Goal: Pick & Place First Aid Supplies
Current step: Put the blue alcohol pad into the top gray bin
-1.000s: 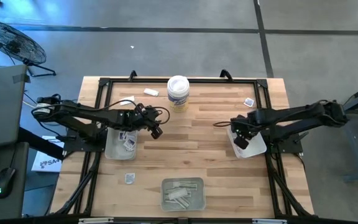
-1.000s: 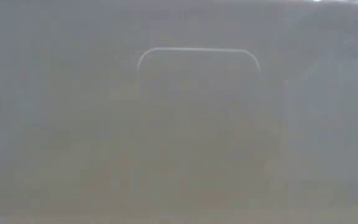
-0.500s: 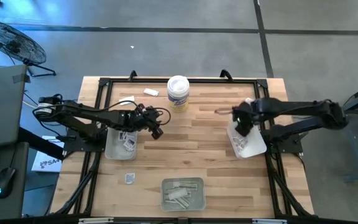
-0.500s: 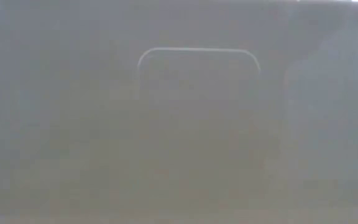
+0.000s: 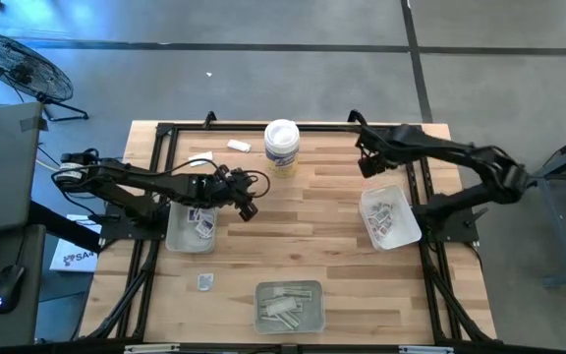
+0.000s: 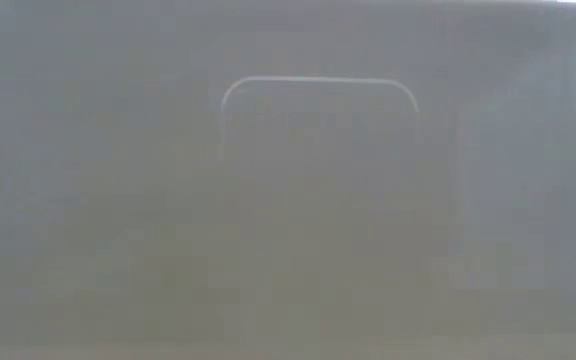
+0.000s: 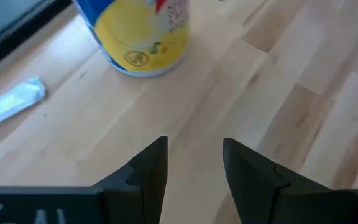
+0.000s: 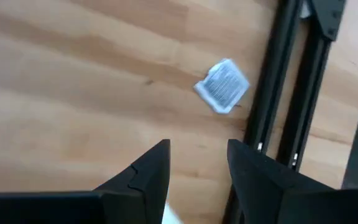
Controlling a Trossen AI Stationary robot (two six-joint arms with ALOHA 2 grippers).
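Along the worktop's (image 5: 312, 236) left edge I saw one tray (image 5: 189, 228) of packets, and beside it my left hand (image 5: 248, 206) hung spread and empty over bare wood near the tub (image 5: 282, 147). One tray of strips (image 5: 288, 306) sat at the near edge. By the far right rail my right hand (image 5: 365, 164) hovered spread over a loose packet (image 8: 222, 86), beyond a third tray (image 5: 389, 218).

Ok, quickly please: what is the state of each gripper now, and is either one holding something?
Left gripper: open, holding nothing, over bare wood near the white tub.
Right gripper: open, holding nothing, near a loose square packet.
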